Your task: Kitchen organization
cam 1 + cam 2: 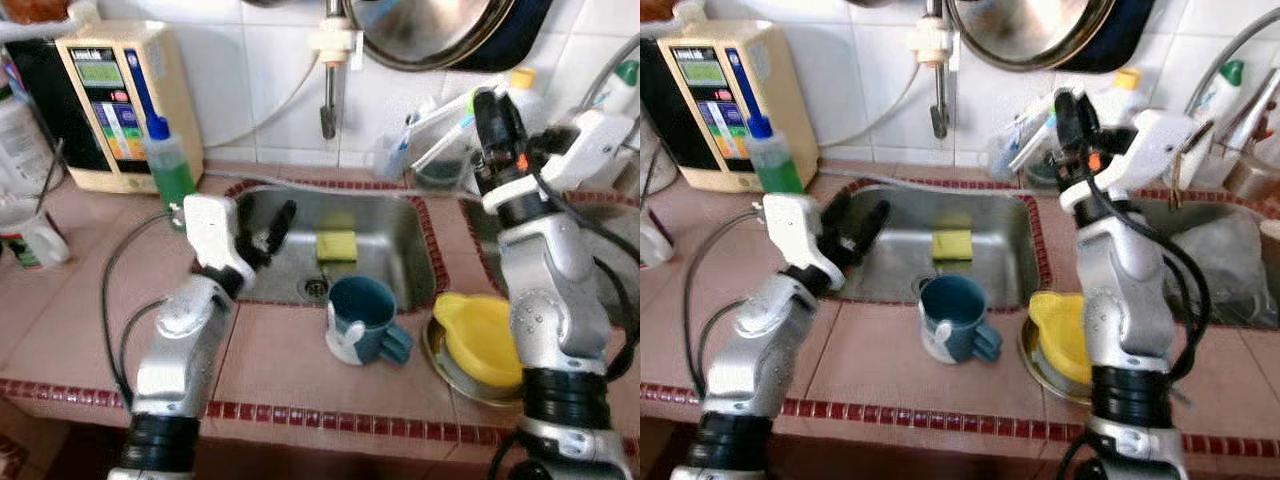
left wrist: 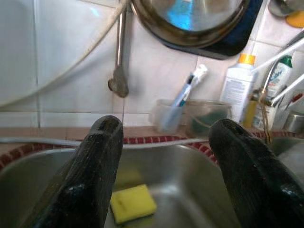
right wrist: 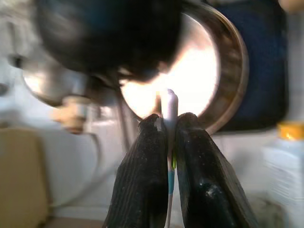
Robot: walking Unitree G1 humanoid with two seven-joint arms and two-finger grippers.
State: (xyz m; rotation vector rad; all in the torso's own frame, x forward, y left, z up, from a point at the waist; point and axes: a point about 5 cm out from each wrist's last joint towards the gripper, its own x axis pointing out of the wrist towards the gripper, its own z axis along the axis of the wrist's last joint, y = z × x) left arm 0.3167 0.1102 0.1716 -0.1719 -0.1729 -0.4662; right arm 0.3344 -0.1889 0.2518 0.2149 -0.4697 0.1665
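Observation:
My right gripper [image 1: 487, 108] is raised behind the sink's right corner, shut on two thin white sticks, one with a blue mark and one with a green mark. The sticks slant down-left toward a clear cup [image 1: 392, 155] that holds a toothbrush. My left gripper [image 1: 272, 232] hangs open over the left rim of the steel sink [image 1: 405, 225], with nothing between its fingers [image 2: 97, 161]. A yellow sponge [image 1: 337, 245] lies on the sink floor beyond them. A blue mug [image 1: 360, 318] stands on the tiled counter in front of the sink.
A yellow bowl [image 1: 482, 335] rests in a metal dish at the right. A green soap bottle [image 1: 170, 170] and a beige appliance [image 1: 115, 100] stand at the back left. A tap [image 1: 328, 80] and a hanging pan [image 1: 430, 25] are on the wall; a second basin lies right.

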